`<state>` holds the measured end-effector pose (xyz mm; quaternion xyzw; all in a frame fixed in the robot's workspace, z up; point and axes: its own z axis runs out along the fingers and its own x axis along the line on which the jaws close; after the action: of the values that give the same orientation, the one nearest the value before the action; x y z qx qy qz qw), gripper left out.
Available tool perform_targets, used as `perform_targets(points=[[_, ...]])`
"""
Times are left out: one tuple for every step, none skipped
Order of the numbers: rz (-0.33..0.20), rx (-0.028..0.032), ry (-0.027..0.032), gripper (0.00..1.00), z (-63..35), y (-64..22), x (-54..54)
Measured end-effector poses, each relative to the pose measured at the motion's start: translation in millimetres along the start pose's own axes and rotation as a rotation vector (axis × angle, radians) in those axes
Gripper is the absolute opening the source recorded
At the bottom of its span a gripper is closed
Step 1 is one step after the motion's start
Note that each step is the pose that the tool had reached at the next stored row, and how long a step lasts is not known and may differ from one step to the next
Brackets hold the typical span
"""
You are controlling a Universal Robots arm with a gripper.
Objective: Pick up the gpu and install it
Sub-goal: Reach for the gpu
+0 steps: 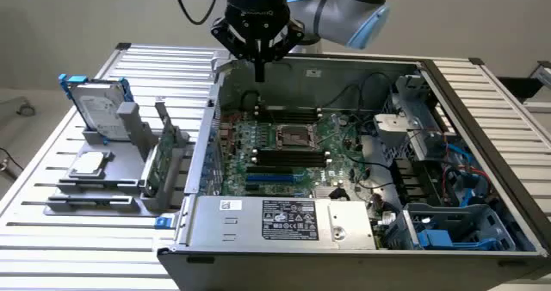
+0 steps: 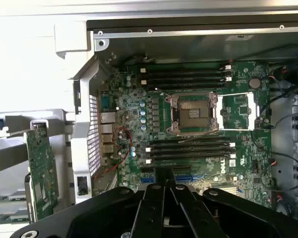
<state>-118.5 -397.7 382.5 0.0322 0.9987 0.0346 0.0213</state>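
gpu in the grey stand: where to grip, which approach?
Top edge, probably from straight above. The gpu stands on edge in the grey stand, lower part down in its slot, upper edge free. Pinch across its two flat faces; the computer case wall sits close beside it, likely blocking a sideways approach.
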Motion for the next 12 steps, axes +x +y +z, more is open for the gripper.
perform_targets(points=[[0.0, 0.0, 0.0, 0.11, 0.0, 0.0, 0.0], [0.0, 0.0, 0.0, 0.11, 0.0, 0.0, 0.0], [0.0, 0.0, 0.0, 0.11, 0.0, 0.0, 0.0], [0.0, 0.0, 0.0, 0.11, 0.0, 0.0, 0.0], [0.0, 0.0, 0.0, 0.11, 0.0, 0.0, 0.0], [0.0, 0.0, 0.0, 0.11, 0.0, 0.0, 0.0], [0.0, 0.0, 0.0, 0.11, 0.0, 0.0, 0.0], [0.0, 0.0, 0.0, 0.11, 0.0, 0.0, 0.0], [0.0, 0.0, 0.0, 0.11, 0.0, 0.0, 0.0], [0.0, 0.0, 0.0, 0.11, 0.0, 0.1, 0.0], [0.0, 0.0, 0.0, 0.11, 0.1, 0.5, 0.1], [0.0, 0.0001, 0.0, 0.11, 0.1, 1.0, 0.1]])
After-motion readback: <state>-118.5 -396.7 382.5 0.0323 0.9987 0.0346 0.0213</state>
